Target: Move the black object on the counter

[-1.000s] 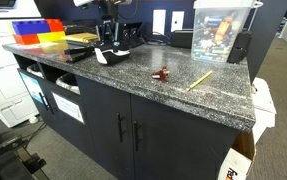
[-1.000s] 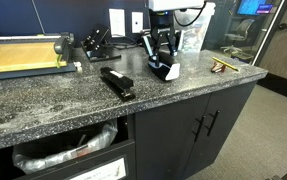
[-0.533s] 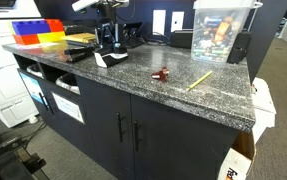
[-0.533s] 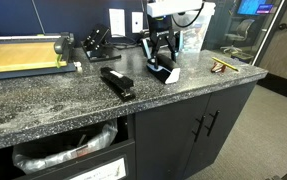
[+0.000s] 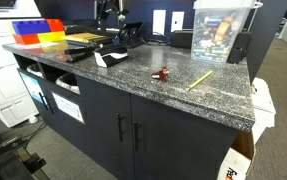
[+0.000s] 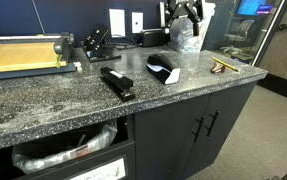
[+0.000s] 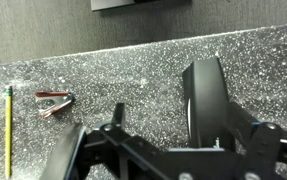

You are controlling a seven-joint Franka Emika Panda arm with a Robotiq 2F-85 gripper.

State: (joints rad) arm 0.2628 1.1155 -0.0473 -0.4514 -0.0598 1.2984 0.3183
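Long dark grey speckled counter (image 6: 43,105): bears the small curved black-topped, white-sided object (image 6: 163,69), lying about midway between the back and front edges. Your black two-finger gripper (image 6: 184,16): hangs above it, fingers spread, empty.

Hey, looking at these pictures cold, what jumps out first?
The black object with its white side draws the eye first, lying on the speckled counter. The end effector hangs over the counter near it, open and empty. Further along lie a yellow pencil and a small red-brown piece.
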